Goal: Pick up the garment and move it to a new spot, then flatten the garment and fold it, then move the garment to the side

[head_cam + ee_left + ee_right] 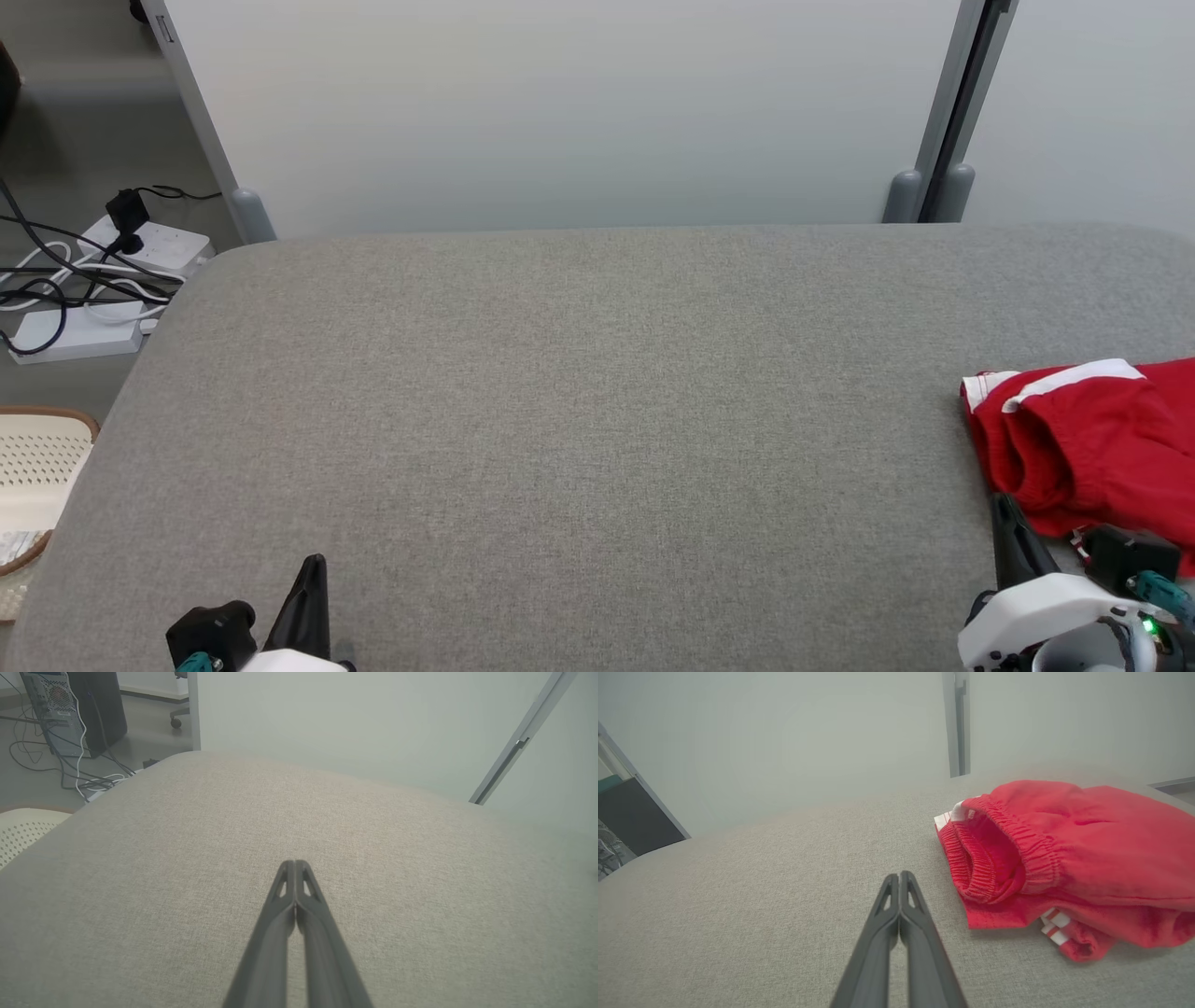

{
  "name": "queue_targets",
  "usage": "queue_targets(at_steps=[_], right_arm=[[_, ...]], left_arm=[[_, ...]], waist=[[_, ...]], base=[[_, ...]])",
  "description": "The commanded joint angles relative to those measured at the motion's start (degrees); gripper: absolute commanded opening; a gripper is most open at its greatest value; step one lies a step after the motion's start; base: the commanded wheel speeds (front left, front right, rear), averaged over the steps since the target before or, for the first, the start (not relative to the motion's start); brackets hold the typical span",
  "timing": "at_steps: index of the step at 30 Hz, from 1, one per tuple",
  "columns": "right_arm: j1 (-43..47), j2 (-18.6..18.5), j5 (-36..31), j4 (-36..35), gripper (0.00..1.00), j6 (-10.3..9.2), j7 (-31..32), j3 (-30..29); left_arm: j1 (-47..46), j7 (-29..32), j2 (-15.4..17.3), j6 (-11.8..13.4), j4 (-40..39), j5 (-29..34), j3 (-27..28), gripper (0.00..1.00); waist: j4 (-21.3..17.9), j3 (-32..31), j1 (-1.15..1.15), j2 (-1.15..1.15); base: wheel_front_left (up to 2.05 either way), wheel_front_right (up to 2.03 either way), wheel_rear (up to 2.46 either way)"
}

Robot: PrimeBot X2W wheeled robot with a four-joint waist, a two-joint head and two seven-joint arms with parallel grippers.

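Note:
The garment (1092, 439) is a red piece of clothing with white stripes and an elastic waistband, lying crumpled at the right edge of the grey padded table (579, 420). In the right wrist view the garment (1069, 858) lies just right of my right gripper (900, 875), whose fingers are pressed together with nothing between them. In the head view my right gripper (1004, 504) sits at the garment's near left corner, close to the cloth. My left gripper (316, 563) is at the lower left over bare table, and my left gripper (295, 863) is shut and empty.
White partition panels (560, 112) stand behind the table. On the floor at the left lie power strips and cables (93, 271), and a cream perforated basket (33, 467) stands by the table's left edge. A computer tower (56, 714) stands on the floor.

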Motion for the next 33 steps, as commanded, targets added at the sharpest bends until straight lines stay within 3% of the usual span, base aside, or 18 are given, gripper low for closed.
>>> queue_targets(at_steps=[1,33], right_arm=[[-2.16,-0.83,1.82,-2.05,0.0,0.0,0.4,-0.1],[-0.46,-0.68,24.24,-7.47,0.0,0.0,5.58,-0.51]], left_arm=[[-2.59,0.21,0.76,-0.27,-1.9,-1.76,0.48,0.0],[-3.17,5.36,1.08,-1.07,-5.72,-24.12,0.92,0.0]], waist=[[0.02,0.08,0.0,0.0],[0.31,1.25,-0.01,0.0]], base=[[0.0,0.0,0.0],[0.0,0.0,0.0]])
